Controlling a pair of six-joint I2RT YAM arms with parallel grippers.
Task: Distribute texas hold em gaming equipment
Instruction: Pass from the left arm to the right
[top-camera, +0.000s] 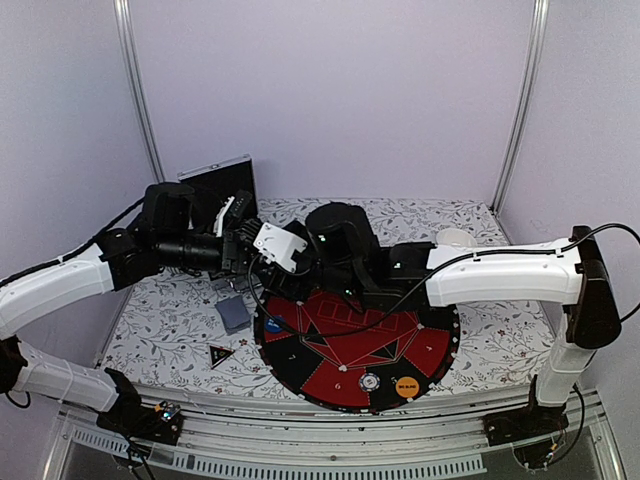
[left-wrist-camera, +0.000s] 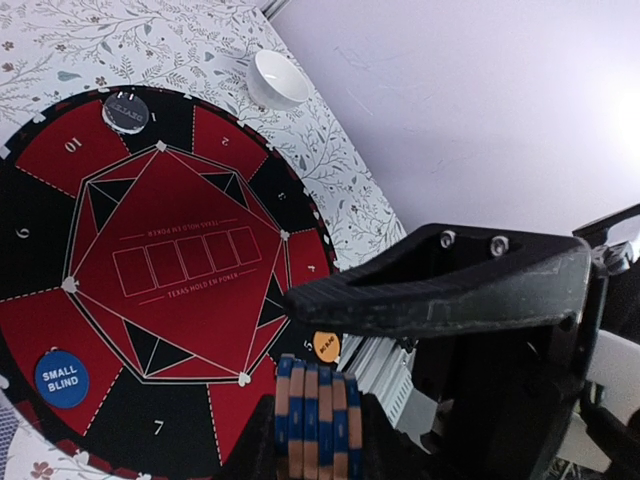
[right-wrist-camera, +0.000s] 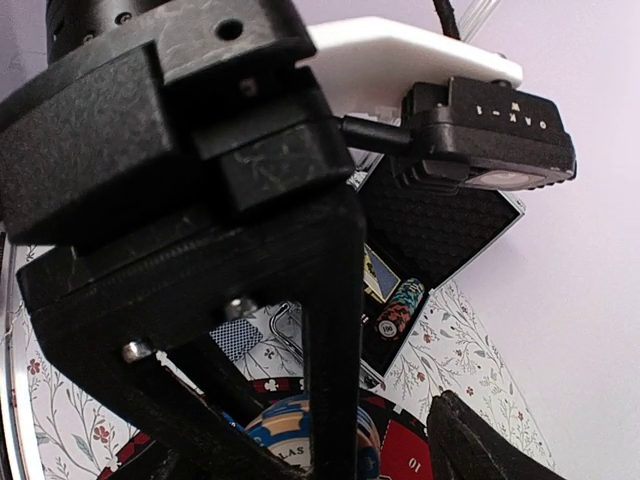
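Observation:
My left gripper (left-wrist-camera: 310, 370) is shut on a stack of blue-and-tan poker chips (left-wrist-camera: 318, 415), held edge-on above the round red-and-black mat (left-wrist-camera: 180, 260). In the right wrist view the same chips (right-wrist-camera: 285, 435) show face-on behind one finger. My right gripper (right-wrist-camera: 420, 440) is open right beside them, nothing between its fingers. Both grippers meet over the mat's upper left edge (top-camera: 290, 275). On the mat lie a blue blind button (left-wrist-camera: 61, 378), an orange one (left-wrist-camera: 326, 346) and a grey round chip (left-wrist-camera: 125, 110). Grey-blue cards (top-camera: 234, 314) and a black triangular marker (top-camera: 220, 353) lie left of the mat.
The open black case (right-wrist-camera: 440, 230) stands at the back left with a chip stack (right-wrist-camera: 402, 305) and a card inside. A white bowl (left-wrist-camera: 277, 78) sits at the back right on the flowered cloth.

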